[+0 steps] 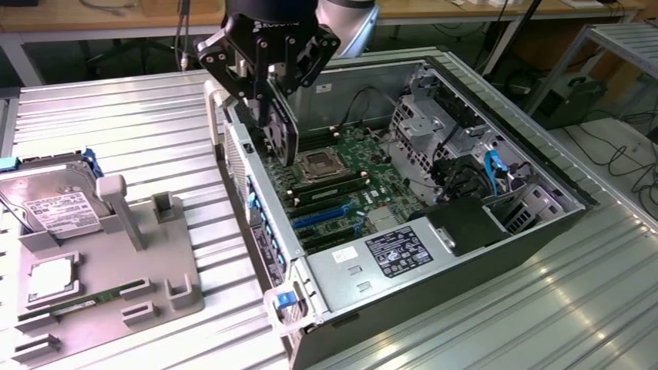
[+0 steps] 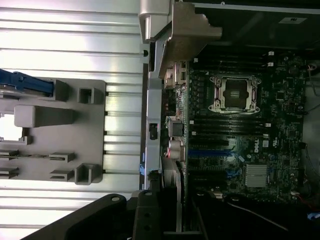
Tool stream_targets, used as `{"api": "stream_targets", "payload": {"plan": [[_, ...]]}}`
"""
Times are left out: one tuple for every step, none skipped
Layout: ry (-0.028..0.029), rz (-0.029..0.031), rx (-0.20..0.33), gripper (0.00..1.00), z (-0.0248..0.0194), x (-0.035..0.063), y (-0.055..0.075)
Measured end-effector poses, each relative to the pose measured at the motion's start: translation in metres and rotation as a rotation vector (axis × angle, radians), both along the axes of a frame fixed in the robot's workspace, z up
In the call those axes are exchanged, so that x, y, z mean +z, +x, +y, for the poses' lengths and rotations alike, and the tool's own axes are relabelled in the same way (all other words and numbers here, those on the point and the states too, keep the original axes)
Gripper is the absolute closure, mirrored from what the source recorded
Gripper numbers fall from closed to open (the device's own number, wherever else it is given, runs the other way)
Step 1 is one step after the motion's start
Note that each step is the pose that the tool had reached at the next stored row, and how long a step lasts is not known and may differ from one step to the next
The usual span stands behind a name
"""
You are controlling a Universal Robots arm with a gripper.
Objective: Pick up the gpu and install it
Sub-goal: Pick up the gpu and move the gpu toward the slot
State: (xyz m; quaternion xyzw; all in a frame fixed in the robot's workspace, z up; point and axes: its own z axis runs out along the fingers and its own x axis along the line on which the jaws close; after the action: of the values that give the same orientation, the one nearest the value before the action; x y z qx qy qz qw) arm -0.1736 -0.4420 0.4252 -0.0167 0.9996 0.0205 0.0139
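The gripper (image 1: 270, 81), upper centre in the exterior view, clamps the gpu (image 1: 279, 132) on edge, probably to bring its connector down to a slot. Beneath it is the open computer case (image 1: 535, 208), whose side wall crowds the motherboard (image 1: 355, 181). A hard drive (image 1: 52, 204) rests at far left.

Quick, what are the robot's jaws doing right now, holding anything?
Gripper: jaws closed on the gpu, held on edge over the open computer case.
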Motion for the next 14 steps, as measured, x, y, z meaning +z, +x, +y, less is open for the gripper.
{"api": "stream_targets", "payload": {"plan": [[-0.0002,-0.0004,-0.001,0.72,0.0005,-0.0001,0.002],[-0.0002,-0.0011,-0.003,0.72,0.0011,-0.0003,0.005],[-0.0002,-0.0014,-0.003,0.72,0.0017,-0.0005,0.007],[-0.0003,-0.0016,-0.004,0.72,0.0025,-0.0005,0.009],[-0.0003,-0.0017,-0.004,0.72,0.0035,-0.0007,0.011],[-0.0003,-0.0017,-0.004,0.72,0.0045,-0.0009,0.013],[-0.0003,-0.0017,-0.004,0.72,0.0051,-0.001,0.015],[-0.0002,-0.0018,-0.004,0.72,0.0056,-0.0012,0.016],[-0.0002,-0.0019,-0.004,0.72,0.0059,-0.0014,0.017],[-0.0003,-0.0019,-0.004,0.72,0.0065,-0.0017,0.02],[-0.0004,-0.0018,-0.004,0.72,0.007,-0.0021,0.022],[-0.0003,-0.0019,-0.004,0.72,0.0073,-0.0024,0.024],[-0.0003,-0.0019,-0.004,0.72,0.0075,-0.0026,0.025],[-0.0004,-0.0018,-0.004,0.72,0.0077,-0.0027,0.027]]}}
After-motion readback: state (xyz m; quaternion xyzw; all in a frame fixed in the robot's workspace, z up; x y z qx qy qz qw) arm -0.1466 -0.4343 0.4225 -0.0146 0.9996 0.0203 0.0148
